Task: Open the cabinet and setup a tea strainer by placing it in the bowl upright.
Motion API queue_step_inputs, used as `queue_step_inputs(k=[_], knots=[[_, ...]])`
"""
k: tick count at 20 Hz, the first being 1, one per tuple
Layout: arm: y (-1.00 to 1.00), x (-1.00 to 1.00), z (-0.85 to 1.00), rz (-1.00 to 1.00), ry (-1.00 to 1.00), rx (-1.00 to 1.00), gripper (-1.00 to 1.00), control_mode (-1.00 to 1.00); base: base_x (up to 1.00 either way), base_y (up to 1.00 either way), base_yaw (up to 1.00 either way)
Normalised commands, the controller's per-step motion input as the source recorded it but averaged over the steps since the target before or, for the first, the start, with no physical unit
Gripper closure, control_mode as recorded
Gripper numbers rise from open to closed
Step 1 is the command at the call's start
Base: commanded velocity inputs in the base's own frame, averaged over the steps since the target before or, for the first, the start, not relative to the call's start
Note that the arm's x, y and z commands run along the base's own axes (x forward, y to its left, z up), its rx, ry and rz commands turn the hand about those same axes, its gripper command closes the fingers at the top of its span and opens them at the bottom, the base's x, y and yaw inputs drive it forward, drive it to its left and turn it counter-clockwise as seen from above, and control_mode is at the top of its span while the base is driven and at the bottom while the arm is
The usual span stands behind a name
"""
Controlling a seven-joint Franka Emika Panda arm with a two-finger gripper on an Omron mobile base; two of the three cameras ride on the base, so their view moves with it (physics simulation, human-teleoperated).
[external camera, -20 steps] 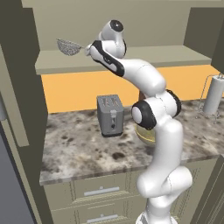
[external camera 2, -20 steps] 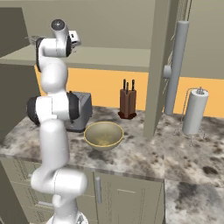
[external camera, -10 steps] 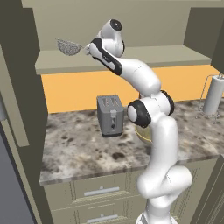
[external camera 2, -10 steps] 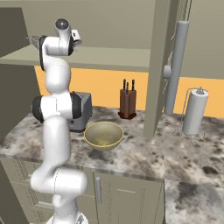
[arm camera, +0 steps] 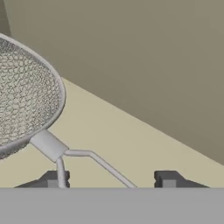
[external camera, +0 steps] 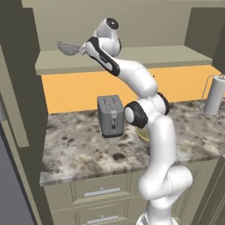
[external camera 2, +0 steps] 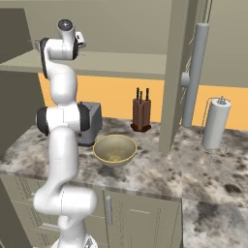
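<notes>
The pincer [arm camera: 107,179] stood apart, its tips flanking the tea strainer [arm camera: 26,94] handle on the cabinet [external camera: 132,57] shelf, placed to clamp it. The bowl [external camera 2: 114,149] waited below on the table [external camera 2: 145,169]

strainer [external camera: 68,47] 1 | bowl [external camera 2: 114,150] 1 | toaster [external camera: 110,116] 1 (grey)

silver wire-mesh tea strainer [arm camera: 26,96]: basket cut off by left edge in hand view, handle end lost under bottom band
wide yellowish-tan bowl [external camera: 143,134]: mostly hidden behind white arm in left base view
jaw contact with handle: cannot tell
</notes>
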Motion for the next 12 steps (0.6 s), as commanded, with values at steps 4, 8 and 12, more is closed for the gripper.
queue_step_inputs(k=[4,8,12], knots=[[0.16,0.0,0.0,0.02,0.0,0.0,1.0,-1.0,0.0,0.0,0.0],[0.13,0.0,0.0,0.01,0.0,0.0,1.0,-1.0,0.0,0.0,0.0],[0.14,0.0,0.0,0.0,-0.02,-0.01,1.0,-1.0,0.0,0.0,0.0]])
